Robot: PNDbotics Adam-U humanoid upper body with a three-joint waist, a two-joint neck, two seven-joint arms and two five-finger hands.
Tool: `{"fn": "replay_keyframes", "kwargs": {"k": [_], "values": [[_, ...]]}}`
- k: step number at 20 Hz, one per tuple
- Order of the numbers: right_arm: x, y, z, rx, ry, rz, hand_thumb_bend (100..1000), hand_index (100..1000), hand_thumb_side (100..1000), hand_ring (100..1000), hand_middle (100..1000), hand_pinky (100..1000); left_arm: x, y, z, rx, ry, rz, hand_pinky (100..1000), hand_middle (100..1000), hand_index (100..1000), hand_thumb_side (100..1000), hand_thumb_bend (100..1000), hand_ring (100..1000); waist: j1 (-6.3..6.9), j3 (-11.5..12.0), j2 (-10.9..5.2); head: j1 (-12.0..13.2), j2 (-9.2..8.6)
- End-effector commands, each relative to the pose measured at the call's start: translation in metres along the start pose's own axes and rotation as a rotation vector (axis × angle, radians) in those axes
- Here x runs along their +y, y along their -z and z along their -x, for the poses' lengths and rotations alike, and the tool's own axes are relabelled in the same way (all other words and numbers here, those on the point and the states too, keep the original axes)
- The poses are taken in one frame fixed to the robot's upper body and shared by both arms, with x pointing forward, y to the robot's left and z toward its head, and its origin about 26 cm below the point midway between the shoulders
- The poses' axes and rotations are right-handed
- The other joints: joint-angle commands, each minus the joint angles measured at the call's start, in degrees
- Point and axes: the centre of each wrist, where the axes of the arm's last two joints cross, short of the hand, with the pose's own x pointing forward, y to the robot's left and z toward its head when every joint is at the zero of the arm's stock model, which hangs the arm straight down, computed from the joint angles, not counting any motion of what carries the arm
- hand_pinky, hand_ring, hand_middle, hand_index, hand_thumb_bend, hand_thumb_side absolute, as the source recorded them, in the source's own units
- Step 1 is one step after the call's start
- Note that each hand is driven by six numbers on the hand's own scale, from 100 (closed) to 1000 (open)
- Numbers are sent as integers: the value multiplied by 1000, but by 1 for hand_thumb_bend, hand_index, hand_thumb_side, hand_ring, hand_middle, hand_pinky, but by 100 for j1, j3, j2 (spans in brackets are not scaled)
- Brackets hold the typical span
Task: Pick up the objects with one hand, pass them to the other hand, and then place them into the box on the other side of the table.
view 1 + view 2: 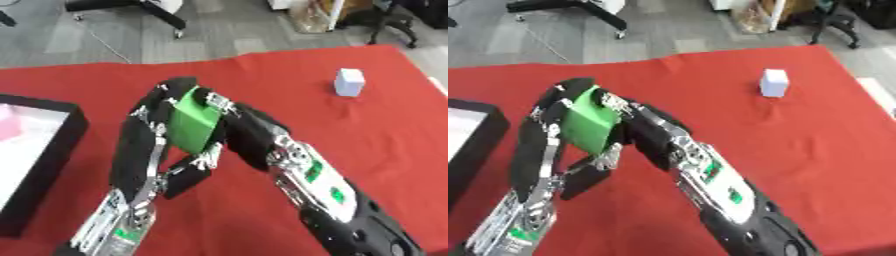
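Two hands, left hand (140, 145) and right hand (249, 132), both grip one green block (194, 122); one white cube (349, 82) sits apart.

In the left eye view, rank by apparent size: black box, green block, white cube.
1. Black open box, cut by the frame edge
2. Green block, held between both hands, nearer the camera
3. White cube, farther off

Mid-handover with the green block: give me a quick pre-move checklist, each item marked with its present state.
1. Green block held off the red tablecloth: ok.
2. Left robot hand has fingers round the block: ok.
3. Right robot hand is at the block: ok.
4. Which hand carries the block's weight: cannot tell.
5. Black box in view at the left: ok.
6. White cube lies apart from both hands: ok.
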Motion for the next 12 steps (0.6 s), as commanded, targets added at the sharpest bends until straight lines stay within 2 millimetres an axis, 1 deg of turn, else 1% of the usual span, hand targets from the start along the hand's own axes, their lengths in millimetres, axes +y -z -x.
{"fn": "replay_keyframes", "kwargs": {"k": [1, 2, 3, 4, 5, 7, 9, 12], "values": [[5, 1, -17, -61, -21, -32, 100, 472, 802, 301, 341, 377, -4, -2, 4, 31, -6, 16, 630, 548, 795, 416, 100, 527, -72, -10, 44, 10, -58], [4, 1, -18, -63, -22, -36, 100, 476, 804, 306, 346, 373, -5, -2, 4, 38, -17, 11, 588, 514, 768, 505, 100, 491, -71, -11, 44, 10, -53], [4, 1, -18, -65, -24, -41, 100, 480, 806, 310, 350, 376, -5, -3, 4, 45, -31, 4, 566, 497, 753, 546, 100, 474, -70, -13, 44, 10, -50], [4, 1, -18, -69, -26, -47, 100, 488, 802, 318, 361, 384, -6, -3, 4, 53, -47, -7, 521, 464, 724, 616, 100, 440, -69, -14, 44, 10, -46], [4, 1, -19, -75, -28, -56, 100, 499, 793, 329, 374, 395, -6, -3, 4, 61, -68, -23, 487, 440, 704, 659, 100, 412, -69, -16, 44, 8, -43], [3, 0, -20, -90, -34, -77, 100, 518, 777, 351, 401, 418, -7, -4, 5, 72, -112, -50, 468, 423, 689, 672, 100, 395, -68, -19, 42, 3, -38], [2, -1, -23, -119, -43, -106, 100, 551, 732, 393, 446, 459, -7, -5, 5, 82, -164, -77, 466, 418, 688, 672, 100, 389, -67, -21, 39, -8, -33], [-3, -3, -25, -170, -61, -130, 100, 582, 678, 430, 477, 495, -4, -5, 6, 112, -249, -119, 469, 419, 693, 672, 100, 388, -65, -24, 35, -45, -22]]}}
